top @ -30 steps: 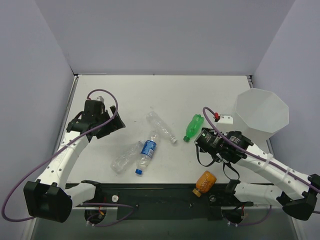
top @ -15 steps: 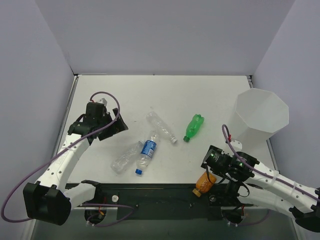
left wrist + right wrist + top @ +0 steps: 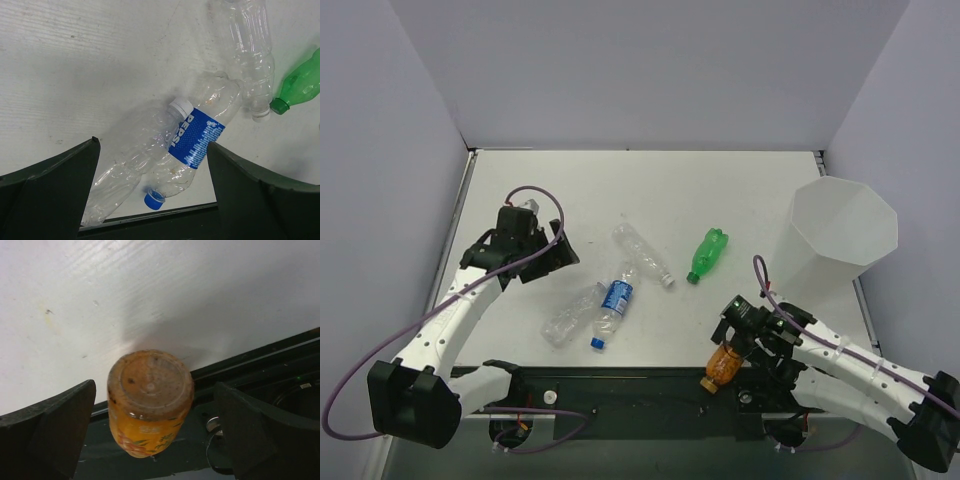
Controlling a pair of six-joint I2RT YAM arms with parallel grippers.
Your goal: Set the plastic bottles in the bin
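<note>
The amber-orange bottle (image 3: pixel 723 367) lies at the table's near edge, its base facing the right wrist camera (image 3: pixel 150 400). My right gripper (image 3: pixel 732 347) (image 3: pixel 155 390) is open, one finger on each side of this bottle, with gaps on both sides. The green bottle (image 3: pixel 705 255) (image 3: pixel 300 82) lies mid-table. The blue-labelled bottle (image 3: pixel 614 305) (image 3: pixel 197 142) lies against one clear bottle (image 3: pixel 570 314) (image 3: pixel 125 172). A second clear bottle (image 3: pixel 642 254) (image 3: pixel 252 50) lies behind them. My left gripper (image 3: pixel 545 255) (image 3: pixel 152 150) is open, above and to the left of them. The white bin (image 3: pixel 840 235) stands at the far right.
A black base rail (image 3: pixel 620 385) runs along the table's near edge, partly under the amber bottle. Grey walls close in the left, back and right sides. The right arm's cable (image 3: pixel 765 285) loops close to the bin's base.
My right gripper has swung back from beside the green bottle to the near edge, and now straddles the amber bottle. My left gripper has edged slightly right toward the clear bottles.
</note>
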